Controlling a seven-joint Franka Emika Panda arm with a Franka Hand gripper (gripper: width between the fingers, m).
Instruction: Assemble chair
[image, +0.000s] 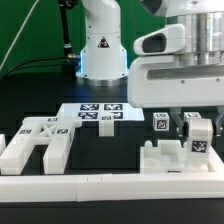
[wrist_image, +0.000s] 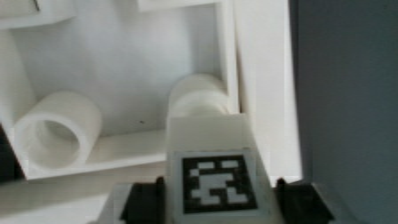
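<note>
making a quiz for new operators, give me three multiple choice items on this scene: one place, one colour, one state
1. The gripper works at the exterior view's: A left, B middle, C right.
2. The table is: A black, B red, C yellow.
3. The gripper is: A open over nothing, B closed on the tagged block, C out of view.
Answers: C, it hangs near the right edge; A, the bare surface is black; B, its fingers press both sides of the block in the wrist view.
</note>
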